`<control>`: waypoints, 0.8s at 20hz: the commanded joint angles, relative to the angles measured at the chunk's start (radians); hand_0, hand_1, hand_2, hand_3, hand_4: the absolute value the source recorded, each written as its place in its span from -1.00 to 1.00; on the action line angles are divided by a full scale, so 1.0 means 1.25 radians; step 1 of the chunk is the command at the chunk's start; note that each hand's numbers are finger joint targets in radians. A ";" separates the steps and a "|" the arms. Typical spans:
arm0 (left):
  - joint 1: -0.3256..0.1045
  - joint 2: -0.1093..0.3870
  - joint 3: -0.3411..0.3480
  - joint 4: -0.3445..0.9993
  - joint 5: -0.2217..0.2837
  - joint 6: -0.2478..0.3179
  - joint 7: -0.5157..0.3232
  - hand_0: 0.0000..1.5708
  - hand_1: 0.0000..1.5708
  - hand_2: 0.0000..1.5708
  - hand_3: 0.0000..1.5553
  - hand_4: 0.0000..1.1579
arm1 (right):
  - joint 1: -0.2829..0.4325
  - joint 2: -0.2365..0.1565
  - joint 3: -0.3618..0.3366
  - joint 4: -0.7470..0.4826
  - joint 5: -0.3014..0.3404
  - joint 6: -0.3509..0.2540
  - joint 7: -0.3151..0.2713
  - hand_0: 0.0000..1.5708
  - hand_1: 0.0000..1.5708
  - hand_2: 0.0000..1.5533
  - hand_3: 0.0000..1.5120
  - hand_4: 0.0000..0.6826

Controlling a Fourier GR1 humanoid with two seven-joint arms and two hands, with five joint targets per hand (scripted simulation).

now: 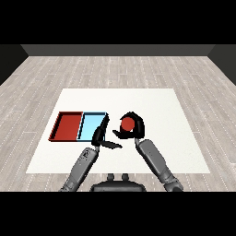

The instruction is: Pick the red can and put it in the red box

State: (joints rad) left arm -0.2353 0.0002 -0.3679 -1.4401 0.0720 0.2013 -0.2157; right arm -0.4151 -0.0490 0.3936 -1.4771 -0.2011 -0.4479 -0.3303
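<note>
The red can (pixel 127 123) is held in my right hand (pixel 135 129), whose fingers and thumb curl round it, near the middle of the white table. The red tray (pixel 67 126) lies at the left, with the light blue tray (pixel 92 126) touching its right side. The can is to the right of the blue tray and apart from it. My left hand (pixel 100 136) rests at the blue tray's near right corner with straight fingers, holding nothing.
The white table (pixel 161 110) extends to the right and far side of the hands. Grey wooden floor surrounds it. Both forearms come in from the lower edge.
</note>
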 commanded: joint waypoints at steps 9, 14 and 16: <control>0.001 0.000 -0.065 0.057 0.070 0.038 -0.026 -1.00 -1.00 -1.00 -1.00 -1.00 | 0.046 0.039 0.003 -0.039 0.050 0.058 0.001 0.88 0.88 0.85 0.83 0.98; -0.141 0.000 -0.092 0.212 0.155 0.097 -0.093 -1.00 -1.00 -1.00 -1.00 -1.00 | 0.007 0.039 0.056 0.012 -0.017 -0.012 -0.052 0.83 0.83 0.84 0.85 0.93; -0.044 0.000 -0.070 0.073 0.103 0.016 -0.040 -1.00 -1.00 -1.00 -1.00 -1.00 | -0.033 0.039 0.044 0.010 -0.055 -0.008 -0.015 0.87 0.87 0.84 0.85 0.89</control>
State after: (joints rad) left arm -0.2965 0.0002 -0.4621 -1.3077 0.1953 0.2596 -0.2864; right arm -0.3958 -0.0021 0.4476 -1.5155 -0.1902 -0.4504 -0.3307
